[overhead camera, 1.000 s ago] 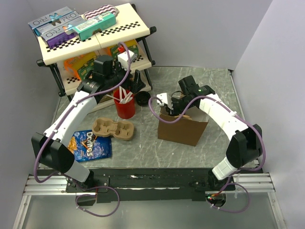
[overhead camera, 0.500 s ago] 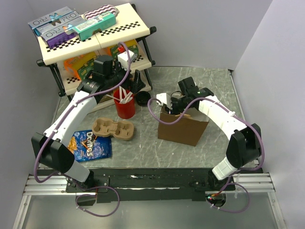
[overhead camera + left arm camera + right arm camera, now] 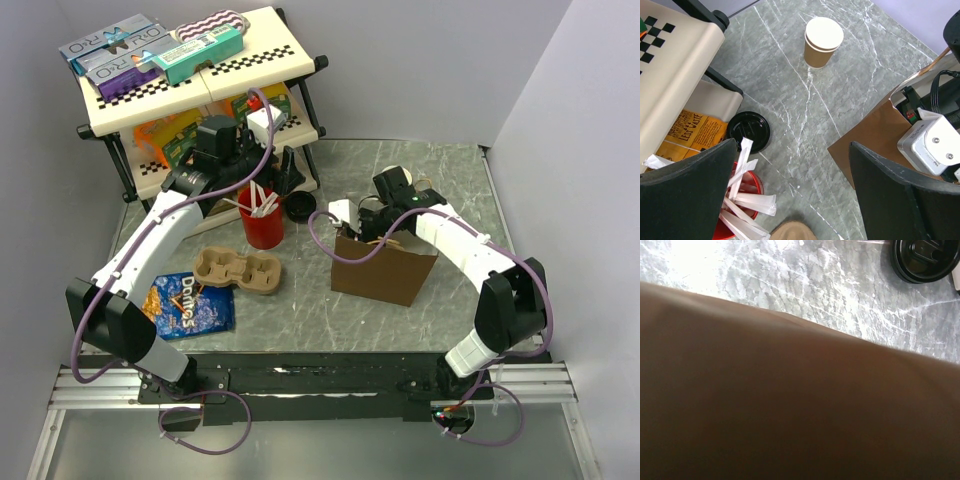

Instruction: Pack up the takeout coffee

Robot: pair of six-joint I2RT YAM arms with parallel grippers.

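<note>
The left gripper [image 3: 792, 147] has its two black fingers spread wide with nothing between them, hanging over the grey marbled table [image 3: 300, 300]. In the top view a loose black plastic lid lies on the table at about 5 o'clock of that gripper. It is round and flat, with no cup body under it. It sits outside the brown paper bag [image 3: 385, 268], which stands upright and well apart at the lid's 4 o'clock.

Just beside the lid at 8 o'clock is a red cup of white wrapped sticks [image 3: 262, 222]. At 7 o'clock of that cup lies a moulded tan pulp cup carrier [image 3: 238, 270], with a blue Doritos bag [image 3: 190, 303] just beside it at 8 o'clock.

The right gripper [image 3: 366, 222] is low at the bag's open mouth, at the far left corner. Its fingers are hidden, and its wrist view is mostly filled with brown paper, so whether they are apart or together cannot be told.

In the left wrist view a white-lidded tan paper cup [image 3: 823, 41] stands on the table at 12 o'clock.
</note>
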